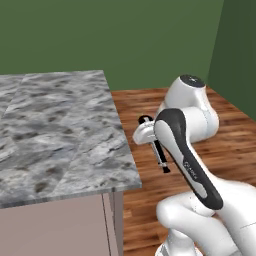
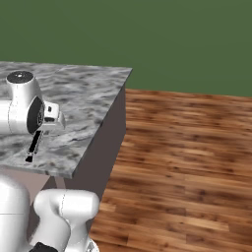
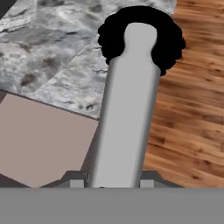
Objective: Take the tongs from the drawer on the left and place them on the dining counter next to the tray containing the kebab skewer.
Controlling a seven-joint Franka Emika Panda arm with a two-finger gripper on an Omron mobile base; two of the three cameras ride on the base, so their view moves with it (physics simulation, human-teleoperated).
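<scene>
Hand: the hand [image 1: 151, 134] is clamped on the tongs [image 1: 157, 146]; in the hand view the silvery shaft [image 3: 127, 118] runs up from between the two finger tips to a black scalloped end at 12 o'clock.
Tongs: carried in the air, off the corner of the desk [image 1: 55, 135], with one black end near the hand and the other hanging down at about 5 o'clock in the left base view; in the right base view the tongs [image 2: 34, 145] slant down toward 7 o'clock in front of the marble top.
Desk: grey-and-white veined marble island top with a taupe base; its side edge sits just beside the hand, at 9 o'clock from it in the left base view.
Floor: wooden floor [image 2: 187, 147] lies beyond and below the tongs.
Done: judging by the grip, the tongs are out of the drawer.
Left: the tray with the kebab skewer cannot be made out on the visible marble, so the hand must likely reach that spot, lower the tongs onto the top beside the tray, and let go.
Progress: roughly past the midpoint, with placing not yet done.
</scene>
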